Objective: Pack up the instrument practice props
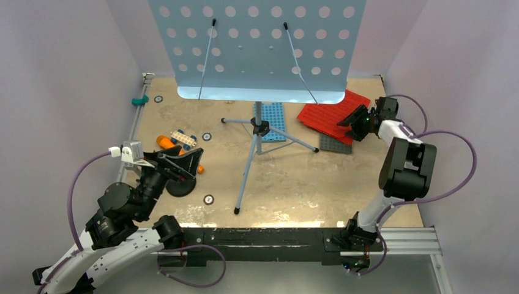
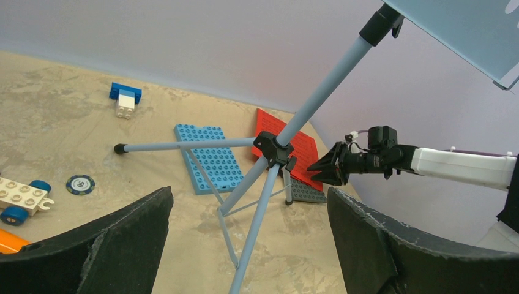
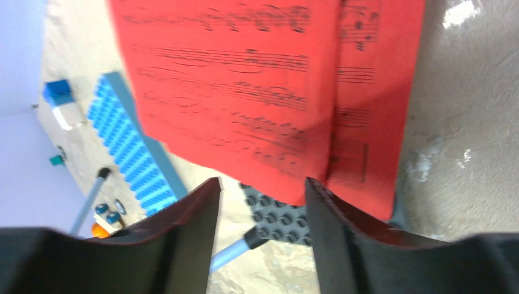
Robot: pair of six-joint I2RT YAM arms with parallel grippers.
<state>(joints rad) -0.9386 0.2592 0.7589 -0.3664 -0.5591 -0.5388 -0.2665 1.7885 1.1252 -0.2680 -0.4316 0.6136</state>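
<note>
Left: the left gripper (image 2: 248,202) has its jaws wide apart and holds nothing. It is poised high near the orange toy microphone (image 1: 164,142), which lies beside a small wheeled car (image 1: 183,138).

Centre: the music stand (image 1: 261,128) is upright with its tripod spread.

Right: the red sheet-music pages (image 1: 327,113) lie partly over a grey studded plate (image 1: 335,144). The right gripper (image 3: 262,184) hovers at their edge, jaws parted and empty.

Judgement: no prop is packed; all three are outstanding.
</note>
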